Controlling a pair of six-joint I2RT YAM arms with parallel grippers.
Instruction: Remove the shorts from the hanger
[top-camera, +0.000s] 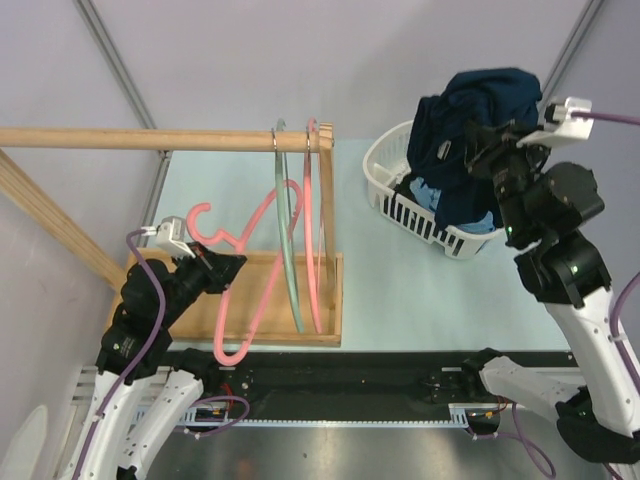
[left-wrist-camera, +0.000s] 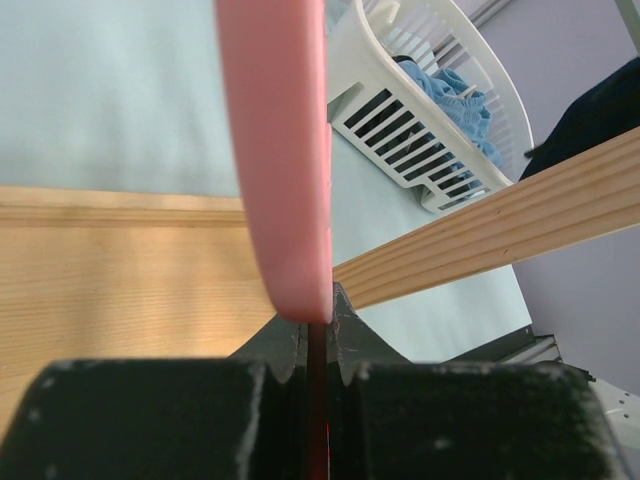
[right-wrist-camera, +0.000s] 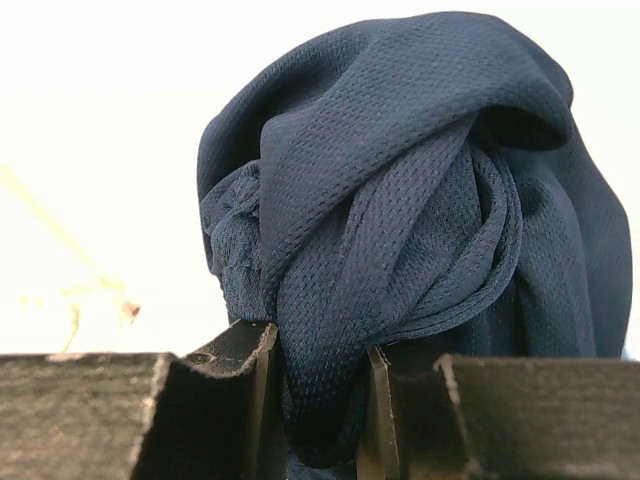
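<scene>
Our right gripper (right-wrist-camera: 318, 365) pinches the bunched navy shorts (right-wrist-camera: 400, 200) above the white basket (top-camera: 385, 160), upper right of the top view; our left gripper (left-wrist-camera: 318, 325) clamps the bare pink hanger (left-wrist-camera: 278, 150), lower left; cloth snagging a finger on release could spill over the rim.

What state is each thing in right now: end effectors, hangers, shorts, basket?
left end effector: shut on pink hanger
pink hanger: off the rod, bare
right end effector: shut on navy shorts
navy shorts: bunched, held over basket
basket: upright, holds blue shorts
grey hanger: on rod, bare
second pink hanger: on rod, bare
</scene>
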